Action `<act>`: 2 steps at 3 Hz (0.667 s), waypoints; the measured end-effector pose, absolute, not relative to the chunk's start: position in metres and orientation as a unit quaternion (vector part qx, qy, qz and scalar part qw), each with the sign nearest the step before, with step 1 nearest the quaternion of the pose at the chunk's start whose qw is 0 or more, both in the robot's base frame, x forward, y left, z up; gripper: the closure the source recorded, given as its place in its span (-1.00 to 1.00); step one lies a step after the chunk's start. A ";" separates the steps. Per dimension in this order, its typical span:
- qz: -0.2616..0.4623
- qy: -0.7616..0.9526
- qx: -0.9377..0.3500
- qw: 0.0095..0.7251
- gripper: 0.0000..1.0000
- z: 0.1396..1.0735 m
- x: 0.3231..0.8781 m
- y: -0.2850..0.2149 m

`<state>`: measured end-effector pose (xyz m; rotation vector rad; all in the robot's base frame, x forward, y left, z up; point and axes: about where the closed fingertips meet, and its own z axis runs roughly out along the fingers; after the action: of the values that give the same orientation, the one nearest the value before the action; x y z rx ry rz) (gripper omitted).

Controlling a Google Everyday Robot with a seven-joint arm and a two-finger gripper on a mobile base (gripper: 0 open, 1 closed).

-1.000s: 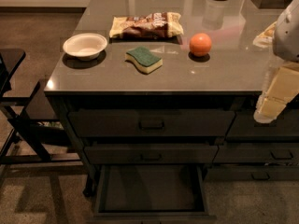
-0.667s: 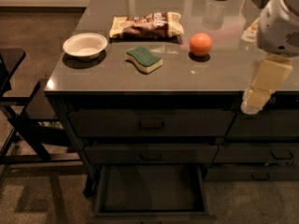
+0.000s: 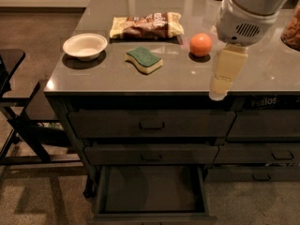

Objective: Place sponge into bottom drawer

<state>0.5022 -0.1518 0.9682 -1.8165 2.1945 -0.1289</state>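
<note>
The sponge (image 3: 145, 59), dark green on top with pale yellow foam below, lies on the grey countertop (image 3: 117, 78) near its middle. The bottom drawer (image 3: 152, 190) is pulled out below the counter, and its dark floor shows nothing in it. My gripper (image 3: 223, 81) hangs from the white arm at the right, over the counter's front edge, to the right of the sponge and apart from it. It holds nothing that I can see.
A white bowl (image 3: 85, 45) sits at the left of the counter. A crinkled snack bag (image 3: 146, 25) lies behind the sponge, and an orange (image 3: 200, 44) sits to its right. Two shut handled drawers (image 3: 151, 124) are above the open one. A dark chair (image 3: 14, 107) stands at the left.
My arm has moved left and into view over the counter's right side. The sponge and the other objects have not moved.
</note>
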 end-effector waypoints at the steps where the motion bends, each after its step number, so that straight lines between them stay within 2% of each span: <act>1: -0.018 0.778 -0.607 0.160 -1.00 0.957 0.533 -0.138; 2: 0.030 0.788 -0.592 0.164 -1.00 0.933 0.602 -0.107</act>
<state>0.6025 -0.1069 0.9329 -1.6886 2.2477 0.0861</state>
